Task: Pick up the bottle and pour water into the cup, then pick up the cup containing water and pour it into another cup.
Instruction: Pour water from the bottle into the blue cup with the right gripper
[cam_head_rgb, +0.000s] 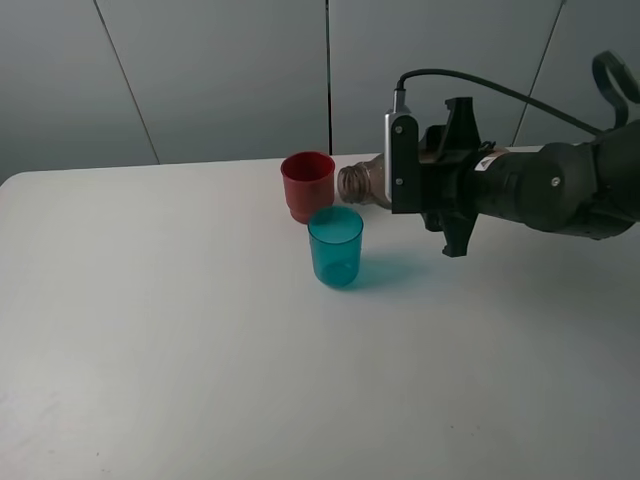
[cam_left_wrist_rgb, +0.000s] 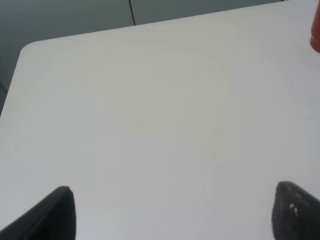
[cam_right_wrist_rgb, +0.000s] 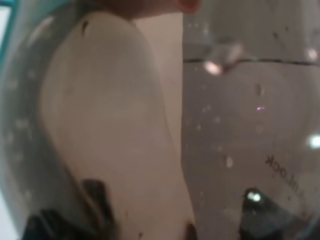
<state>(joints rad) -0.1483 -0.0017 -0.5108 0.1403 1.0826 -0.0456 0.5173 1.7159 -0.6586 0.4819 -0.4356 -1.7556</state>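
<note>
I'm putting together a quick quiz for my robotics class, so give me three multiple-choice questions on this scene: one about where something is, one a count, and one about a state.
1. In the high view, where is the red cup relative to the teal cup?
A) just behind it, nearer the wall
B) in front of it, nearer the camera
C) far off to the left

2. How many cups stand on the table?
A) one
B) two
C) three

3. How is the bottle placed?
A) upright on the table
B) lying loose on the table
C) tipped sideways in the right gripper, mouth toward the cups

Answers:
1 A, the red cup shows beyond the teal rim.
2 B, one red and one teal.
3 C, its neck sticks out level from the gripper, above the table.
</note>
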